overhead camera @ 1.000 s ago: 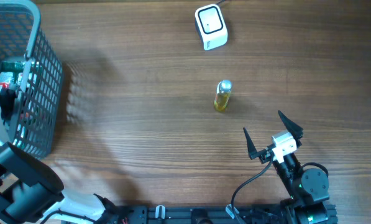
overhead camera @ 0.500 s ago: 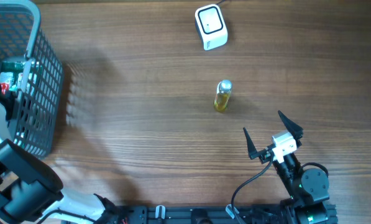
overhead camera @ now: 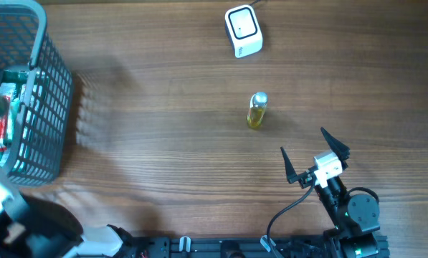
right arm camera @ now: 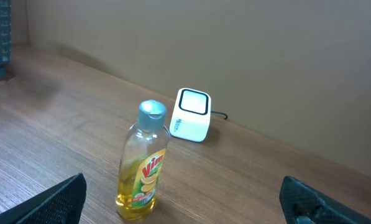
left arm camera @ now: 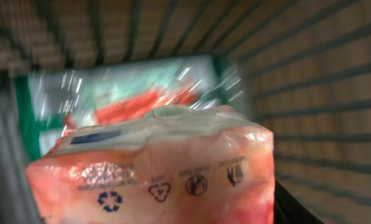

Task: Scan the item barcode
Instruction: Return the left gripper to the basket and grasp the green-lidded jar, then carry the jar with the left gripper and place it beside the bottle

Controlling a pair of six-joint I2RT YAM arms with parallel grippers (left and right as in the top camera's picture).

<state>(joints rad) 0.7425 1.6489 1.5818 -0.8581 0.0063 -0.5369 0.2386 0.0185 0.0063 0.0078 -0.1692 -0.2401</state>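
mostly, pink packet (left arm camera: 154, 168) hides left tool (grip unclear); right tool (overhead camera: 301, 139) agape, empty.

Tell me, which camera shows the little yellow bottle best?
The right wrist camera. There the bottle stands close and upright, with its blue cap and label plain. From overhead it looks tiny, seen from above. The left wrist camera misses it, showing a pink packet and other packs inside the basket.
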